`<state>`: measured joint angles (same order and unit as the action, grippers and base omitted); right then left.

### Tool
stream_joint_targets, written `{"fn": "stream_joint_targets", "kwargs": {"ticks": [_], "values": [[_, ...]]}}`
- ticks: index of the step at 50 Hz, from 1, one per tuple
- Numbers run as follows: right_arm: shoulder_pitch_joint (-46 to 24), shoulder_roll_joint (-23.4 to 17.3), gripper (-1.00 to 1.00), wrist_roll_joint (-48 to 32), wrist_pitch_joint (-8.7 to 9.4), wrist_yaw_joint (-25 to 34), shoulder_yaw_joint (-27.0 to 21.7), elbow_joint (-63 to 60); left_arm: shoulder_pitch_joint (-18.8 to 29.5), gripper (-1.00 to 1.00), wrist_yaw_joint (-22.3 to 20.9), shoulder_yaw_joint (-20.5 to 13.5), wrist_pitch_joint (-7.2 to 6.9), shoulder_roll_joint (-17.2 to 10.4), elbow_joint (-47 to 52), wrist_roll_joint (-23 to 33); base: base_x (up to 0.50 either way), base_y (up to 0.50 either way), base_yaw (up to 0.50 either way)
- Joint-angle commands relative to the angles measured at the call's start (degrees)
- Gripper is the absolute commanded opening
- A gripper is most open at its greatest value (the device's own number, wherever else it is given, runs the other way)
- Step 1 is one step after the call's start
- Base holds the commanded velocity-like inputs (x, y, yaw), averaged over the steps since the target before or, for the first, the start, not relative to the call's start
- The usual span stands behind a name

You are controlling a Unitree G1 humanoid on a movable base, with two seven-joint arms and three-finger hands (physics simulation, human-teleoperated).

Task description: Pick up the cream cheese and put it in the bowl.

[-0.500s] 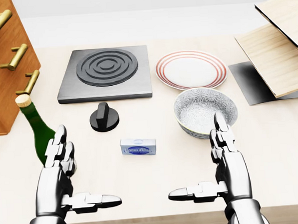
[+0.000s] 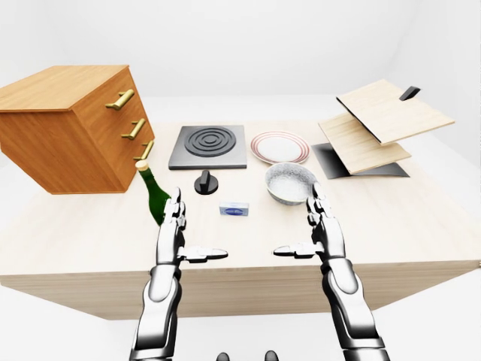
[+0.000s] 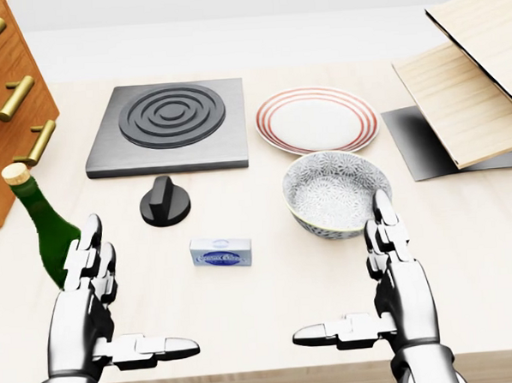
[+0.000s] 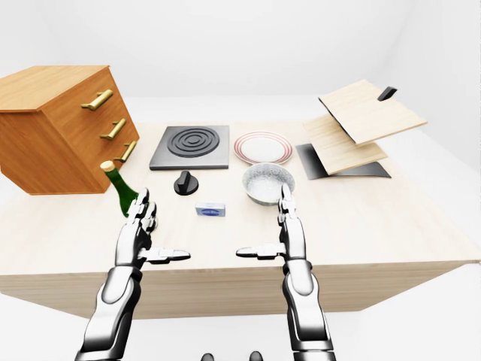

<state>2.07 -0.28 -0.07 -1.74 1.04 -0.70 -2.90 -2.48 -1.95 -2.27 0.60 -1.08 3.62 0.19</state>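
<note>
Both hands, left (image 3: 86, 312) and right (image 3: 390, 292), hover spread open and empty (thumbs pointing inward). The cream cheese (image 3: 220, 252) lies on the table (image 3: 466, 258) between them, toward twelve o'clock; the bowl (image 3: 336, 192) sits at its two o'clock.

In the head view the wooden drawer chest (image 3: 3, 110) is cut off by the left and top edges, and the tilted wood boards (image 3: 478, 77) by the right edge. The left hand (image 3: 86, 316) hides the green bottle's (image 3: 45, 228) base. The cream cheese (image 3: 220, 252) label looks too small to read.
</note>
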Motion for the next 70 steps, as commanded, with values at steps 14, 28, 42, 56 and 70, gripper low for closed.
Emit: {"fn": "stream_joint_targets", "kwargs": {"ticks": [14, 28, 42, 56, 70], "values": [[-0.10, -0.10, 1.00, 0.47, -0.17, 0.52, -0.09, 1.90, -0.60, 1.00, -0.23, 0.10, 0.39, 0.09, 0.32, 0.82, 0.00, -0.37, 0.00], [-6.76, -1.52, 1.00, -0.39, 6.74, -0.69, -1.65, -5.58, 9.44, 1.00, 0.77, 0.88, -5.60, -0.04, 0.34, 2.40, 0.00, -0.08, 0.00], [-12.07, -3.40, 1.00, 0.46, 6.74, -1.51, -4.58, -10.66, 16.63, 1.00, 1.20, 0.65, -5.60, -1.48, 5.01, 3.72, 0.00, 0.00, 0.00], [-10.73, -2.81, 1.00, -1.41, 6.74, -1.17, -3.27, -9.91, 14.41, 1.00, -0.23, 0.70, -5.60, -1.05, 9.12, 5.00, 0.00, 0.00, 0.00], [-10.37, -2.71, 1.00, -1.84, 6.74, -1.18, -3.48, -9.98, 12.83, 1.00, -1.79, 1.28, -5.60, -0.70, 9.97, 4.90, 0.40, 0.00, 0.00]]}}
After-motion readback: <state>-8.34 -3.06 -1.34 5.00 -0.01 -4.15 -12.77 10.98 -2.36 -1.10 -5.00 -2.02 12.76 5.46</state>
